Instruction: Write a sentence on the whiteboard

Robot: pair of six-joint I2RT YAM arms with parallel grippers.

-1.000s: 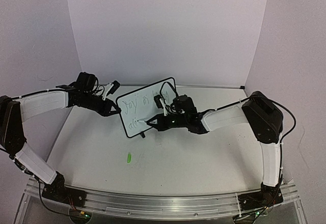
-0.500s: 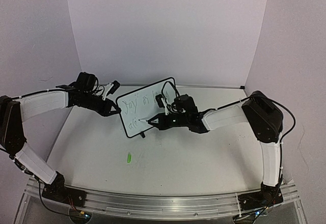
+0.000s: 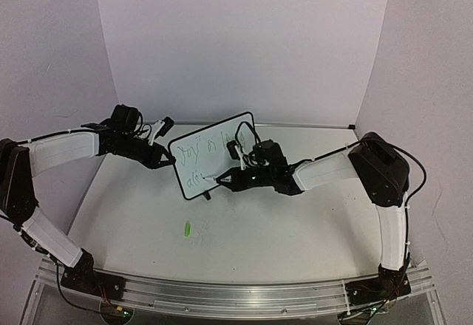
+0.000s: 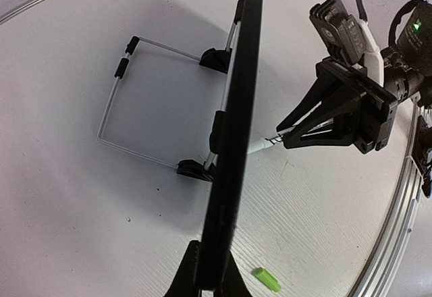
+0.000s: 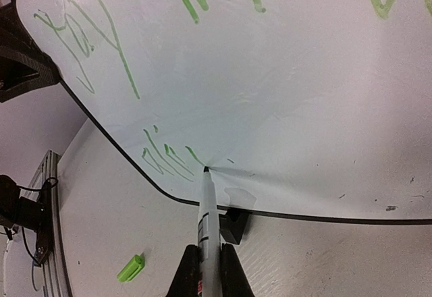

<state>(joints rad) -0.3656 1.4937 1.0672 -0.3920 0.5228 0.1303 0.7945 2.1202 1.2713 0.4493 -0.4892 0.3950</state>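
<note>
While the right gripper (image 5: 206, 270) clamps the marker (image 5: 206, 206), tip on the whiteboard (image 5: 324, 94) | the sentence (image 5: 162, 156) lies frame-left of tip, bare face rightward | left gripper (image 4: 208, 278) pinches its edge.

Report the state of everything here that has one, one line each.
whiteboard: standing on its feet, partly written.
sentence: two green lines, the second short.
marker: uncapped, tip on the whiteboard.
cap: off, lying on the table.
left gripper: shut on the whiteboard's edge.
right gripper: shut on the marker.
</note>
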